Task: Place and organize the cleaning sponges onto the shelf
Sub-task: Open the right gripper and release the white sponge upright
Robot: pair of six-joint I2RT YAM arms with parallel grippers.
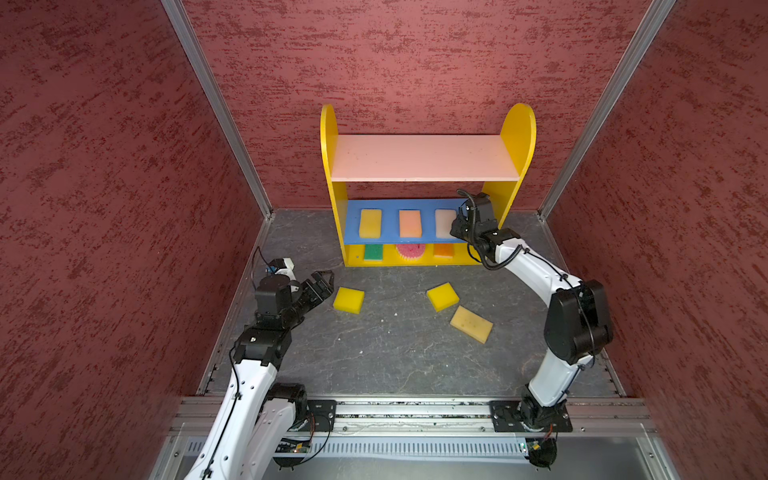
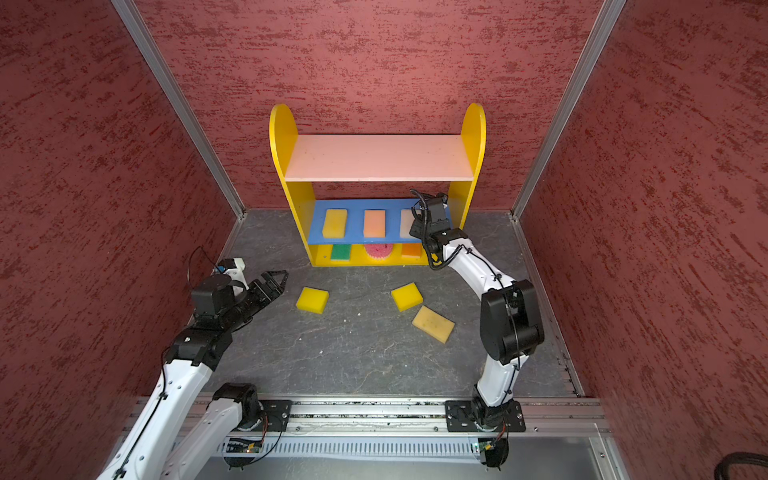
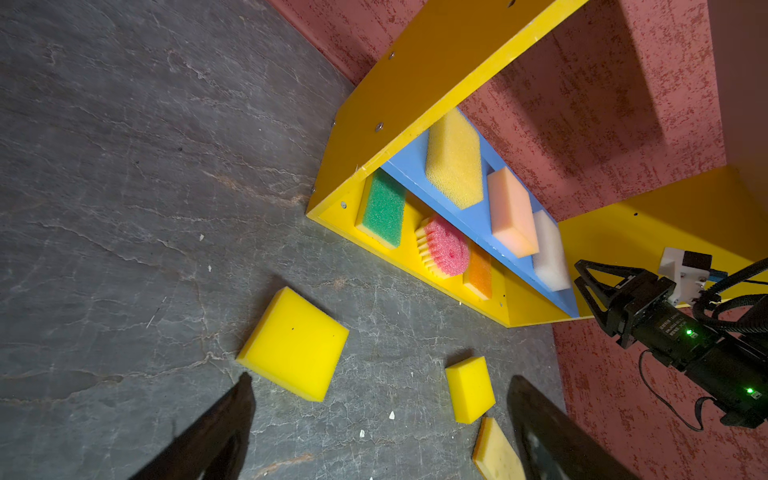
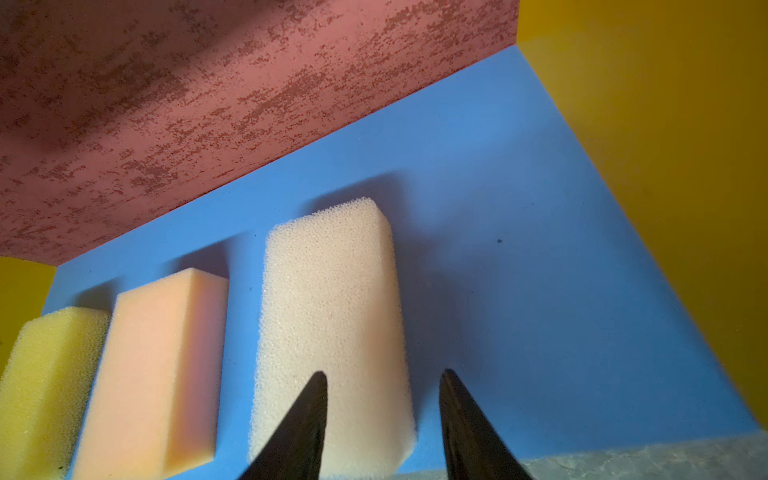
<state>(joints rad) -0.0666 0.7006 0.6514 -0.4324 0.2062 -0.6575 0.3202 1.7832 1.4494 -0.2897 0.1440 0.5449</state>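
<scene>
**A:** What takes up most of the scene?

**B:** A dark grey, stone-patterned worktop (image 1: 395, 365) with red walls around it. At the far side stands the shelf (image 1: 515, 137). It has yellow round-topped sides, a pale pink top board (image 1: 424, 158), a blue middle board (image 1: 390, 208) and a yellow bottom board (image 1: 390, 261).

**A:** Where are the sponges?

**B:** Six are on the shelf. On the blue board, in a spaced row, lie a golden sponge (image 1: 370, 223), a peach sponge (image 1: 410, 223) and a cream sponge (image 1: 443, 222). On the bottom board are a green sponge (image 1: 373, 252), a round pink sponge (image 1: 410, 251) and an orange sponge (image 1: 443, 250). Three lie loose on the worktop in front: a left yellow sponge (image 1: 348, 299), a middle yellow sponge (image 1: 442, 296) and, just beside that one, a tan sponge (image 1: 471, 324).

**A:** And the grippers?

**B:** The right gripper (image 4: 383, 371) reaches onto the blue board at the cream sponge. Its jaws are parted and grasp nothing. The sponge lies flat on the board. The left gripper (image 1: 328, 282) is near the left yellow sponge but apart from it, with its jaws spread wide and nothing between them.
</scene>
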